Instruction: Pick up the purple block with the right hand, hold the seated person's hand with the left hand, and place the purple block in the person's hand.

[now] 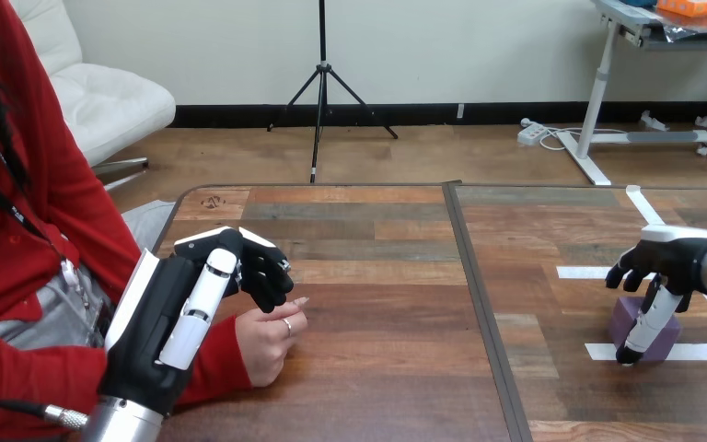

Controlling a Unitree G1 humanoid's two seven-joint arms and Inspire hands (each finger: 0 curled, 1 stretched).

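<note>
The purple block rests on the table at the right, on a line of white tape. My right hand comes in from the right edge and sits over it, thumb down across its front face and fingers curled at its far side. At the left, the person's hand lies on the table as a loose fist, thumb side up. My left hand hovers just left of and above it, mostly closed, its loosely bent fingers hanging over the person's knuckles without closing on them.
A dark seam runs from front to back between the two tabletops. Strips of white tape lie on the right one. The person's red sleeve lies along the table's left edge beneath my left forearm.
</note>
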